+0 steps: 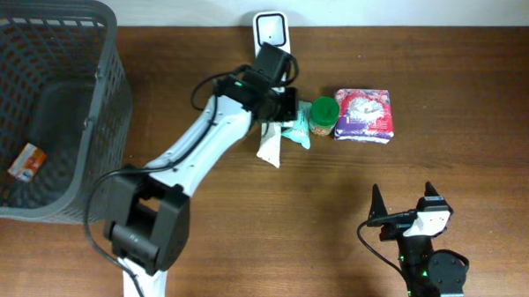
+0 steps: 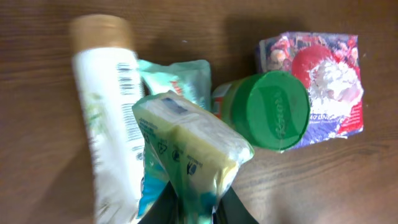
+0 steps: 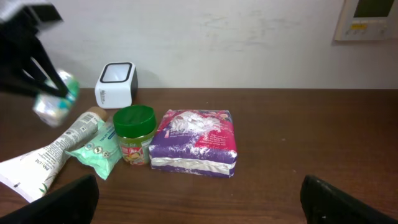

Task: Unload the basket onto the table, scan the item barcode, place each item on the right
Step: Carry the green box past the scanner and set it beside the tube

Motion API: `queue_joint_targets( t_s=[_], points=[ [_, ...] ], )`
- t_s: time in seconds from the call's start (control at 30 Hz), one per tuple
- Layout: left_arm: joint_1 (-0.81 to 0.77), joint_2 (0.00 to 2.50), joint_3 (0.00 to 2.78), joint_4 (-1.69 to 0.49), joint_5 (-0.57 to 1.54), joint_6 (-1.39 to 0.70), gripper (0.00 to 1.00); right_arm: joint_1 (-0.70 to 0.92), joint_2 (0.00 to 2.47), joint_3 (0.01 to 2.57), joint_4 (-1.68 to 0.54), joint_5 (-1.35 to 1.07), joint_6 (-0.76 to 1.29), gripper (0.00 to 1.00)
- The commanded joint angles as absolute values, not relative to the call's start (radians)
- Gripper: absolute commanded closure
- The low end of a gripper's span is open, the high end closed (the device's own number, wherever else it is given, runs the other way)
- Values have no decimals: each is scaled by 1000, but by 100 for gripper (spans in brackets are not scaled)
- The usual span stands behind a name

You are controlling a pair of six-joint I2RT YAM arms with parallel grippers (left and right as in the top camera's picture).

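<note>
Left claw (image 2: pixel 196 210) is pressed onto a small teal-and-white packet (image 2: pixel 186 146), pinching its lower end. In your left wrist view the packet fills the ctr of frame w/ printed symbols facing the lens. Your right wrist view puts that packet at the left edge of frame, lifted clear of the bench (image 3: pixel 298 137) and to the left of the white scanner (image 3: pixel 115 84). Overhead, the left claw sits top ctr, just below the scanner and over the cluster of goods.

Cluster, left to right across the upper middle of the overhead: white tube (image 1: pixel 271 147), teal pouch (image 1: pixel 298 132), green-lidded jar (image 1: pixel 324 115), purple pack (image 1: pixel 364 114). Tube lies flat; the jar stands upright, tight btwn pouch and purple pack.

Right claw (image 1: pixel 402 197) is at lower right of the overhead, fingers spread wide w/ nothing btwn them, well apart from the goods.

Grey mesh basket (image 1: pixel 99 90) takes the upper left, w/ one small orange-and-white item (image 1: pixel 26 161) on its floor.
</note>
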State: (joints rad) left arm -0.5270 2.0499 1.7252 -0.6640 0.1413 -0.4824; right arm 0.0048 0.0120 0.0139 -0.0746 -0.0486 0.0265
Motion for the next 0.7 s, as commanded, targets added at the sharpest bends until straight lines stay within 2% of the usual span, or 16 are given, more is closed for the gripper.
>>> queue_joint_targets(
  t_s=[0.0, 0.1, 0.13, 0.23, 0.37, 0.43, 0.67],
  points=[
    [-543, 2088, 1733, -616, 133, -485, 82, 12, 8, 6, -77, -41, 30, 1],
    [-542, 2092, 1733, -595, 134, -485, 39, 12, 8, 6, -77, -41, 30, 1],
    [-542, 2092, 1733, -590, 134, -485, 32, 12, 8, 6, -77, -41, 30, 1],
    [-537, 2091, 1744, -588, 134, -477, 23, 12, 8, 6, -77, -41, 30, 1],
    [-512, 2059, 1789, -614, 162, -477, 18, 12, 8, 6, -77, -41, 30, 1],
    [-487, 2011, 1817, -625, 216, -477, 12, 12, 8, 6, -77, -41, 30, 1],
    [-360, 1723, 1832, -698, 266, -477, 8, 12, 8, 6, -77, -41, 30, 1]
  ],
)
